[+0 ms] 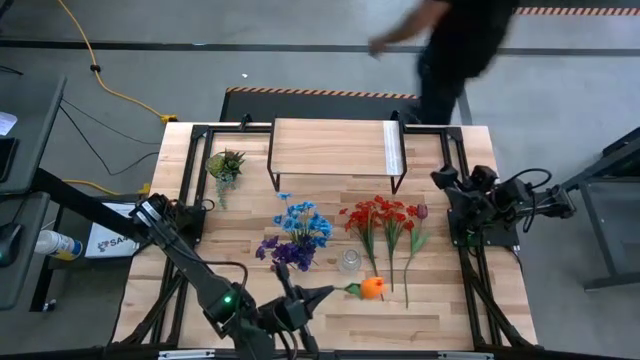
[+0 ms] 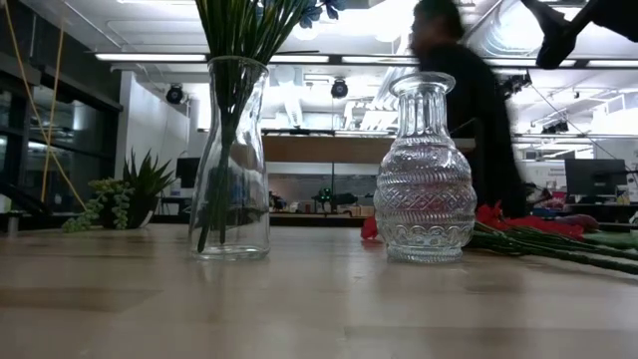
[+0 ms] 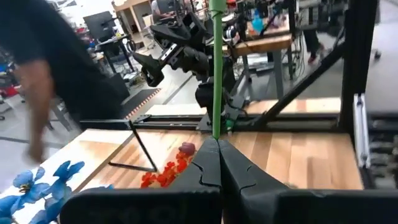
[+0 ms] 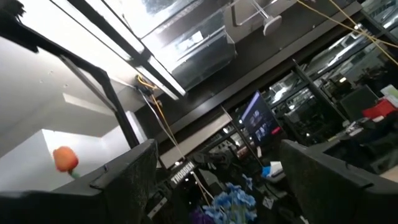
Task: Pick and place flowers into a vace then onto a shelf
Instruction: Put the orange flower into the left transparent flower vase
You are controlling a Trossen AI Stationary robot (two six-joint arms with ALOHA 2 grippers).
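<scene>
While the left gripper (image 1: 322,294) is sitting at the table's 6 o'clock edge, its fingers (image 3: 239,174) are pinching fully together on the green stem of the orange flower (image 1: 372,288), bloom pointing toward 3 o'clock, stem running straight out past the fingertips in the left wrist view. Right gripper (image 1: 445,180) is waiting at the 3 o'clock side, jaws spread wide, holding nothing. Blue and purple flowers (image 1: 298,235) are standing in a smooth glass vase (image 2: 230,160) near centre. Ribbed glass vase (image 2: 424,170) is standing empty just beside them toward 3 o'clock. Red flowers (image 1: 385,222) and maroon tulip (image 1: 421,212) are lying flat further toward 3 o'clock. Shelf (image 1: 335,147) is standing at 12 o'clock, bare. Potted plant (image 1: 226,165) is sitting at 10 o'clock. A person (image 1: 450,45) is passing beyond the 12 o'clock edge.
</scene>
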